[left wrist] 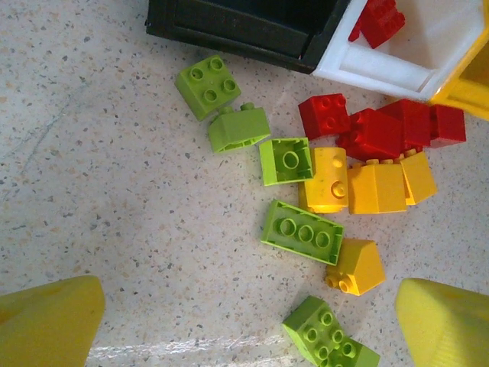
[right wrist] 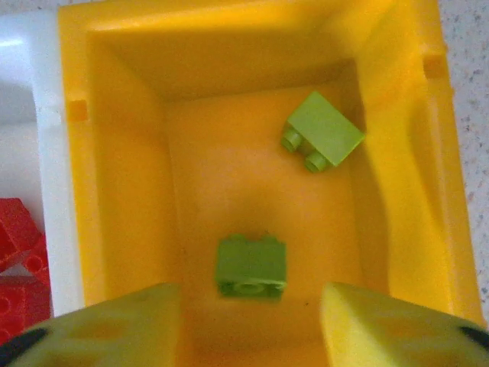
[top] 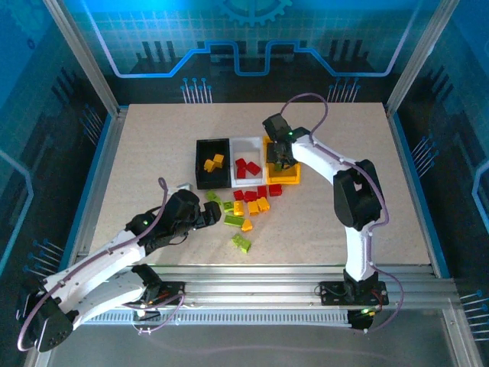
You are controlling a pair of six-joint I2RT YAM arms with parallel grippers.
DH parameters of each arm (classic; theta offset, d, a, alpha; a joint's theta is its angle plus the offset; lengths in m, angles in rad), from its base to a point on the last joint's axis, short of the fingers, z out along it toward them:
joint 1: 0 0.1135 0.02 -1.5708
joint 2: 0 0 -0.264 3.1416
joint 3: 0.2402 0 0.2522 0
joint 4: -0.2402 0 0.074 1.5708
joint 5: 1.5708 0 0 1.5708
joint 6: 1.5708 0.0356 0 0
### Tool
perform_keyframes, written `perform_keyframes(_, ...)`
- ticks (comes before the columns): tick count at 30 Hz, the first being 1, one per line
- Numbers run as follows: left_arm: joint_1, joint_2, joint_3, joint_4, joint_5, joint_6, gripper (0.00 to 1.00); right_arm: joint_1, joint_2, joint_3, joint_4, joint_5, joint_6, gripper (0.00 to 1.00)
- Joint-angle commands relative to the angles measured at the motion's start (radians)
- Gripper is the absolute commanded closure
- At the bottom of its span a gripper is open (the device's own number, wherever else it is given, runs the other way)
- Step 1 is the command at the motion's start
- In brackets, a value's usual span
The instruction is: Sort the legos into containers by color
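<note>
Three joined containers stand mid-table: black bin [top: 199, 164] with yellow legos, white bin [top: 246, 183] with red legos [top: 246, 167], yellow bin [top: 283, 181]. My right gripper [top: 280, 160] hangs open over the yellow bin [right wrist: 122, 176]. A lime green lego [right wrist: 251, 265] lies free between its fingers, touching neither, and another green lego [right wrist: 325, 130] rests further in. Loose red, yellow and green legos [top: 248, 202] lie in front of the bins. My left gripper [top: 208, 218] is open at the pile's left edge, with a green three-stud lego [left wrist: 302, 232] and a yellow one [left wrist: 355, 265] ahead of its fingers [left wrist: 53, 317].
Two green bricks lie together nearer the table's front edge. Metal frame rails [top: 252, 275] run along the table's sides and front. Bare tabletop [top: 145, 153] spreads to the left.
</note>
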Motion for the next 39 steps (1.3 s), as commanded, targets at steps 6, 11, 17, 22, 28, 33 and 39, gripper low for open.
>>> perform_keyframes(6, 0.007, 0.014, 0.043, -0.034, 0.014, 0.033, 0.01, 0.034, -0.146, -0.078, 0.009, -0.055, -0.010, 0.29)
perform_keyframes(11, 0.010, -0.002, 0.057, -0.055, -0.017, 0.036, 0.01, 0.167, -0.364, -0.326, 0.064, -0.086, -0.034, 0.25)
perform_keyframes(17, 0.023, -0.024, 0.060, -0.066, -0.034, 0.043, 0.01, 0.407, -0.560, -0.585, 0.100, -0.191, -0.037, 0.23)
perform_keyframes(22, 0.032, -0.040, 0.050, -0.071, -0.043, 0.047, 0.01, 0.599, -0.507, -0.618, 0.064, -0.144, -0.019, 0.22)
perform_keyframes(28, 0.038, -0.049, 0.043, -0.081, -0.037, 0.048, 0.01, 0.681, -0.404, -0.612, 0.104, -0.110, -0.011, 0.22)
perform_keyframes(33, 0.043, -0.057, 0.036, -0.083, -0.034, 0.045, 0.01, 0.701, -0.305, -0.556, 0.098, -0.068, -0.027, 0.22)
perform_keyframes(39, 0.048, -0.073, 0.028, -0.087, -0.032, 0.045, 0.01, 0.696, -0.240, -0.528, 0.093, -0.042, -0.040, 0.25)
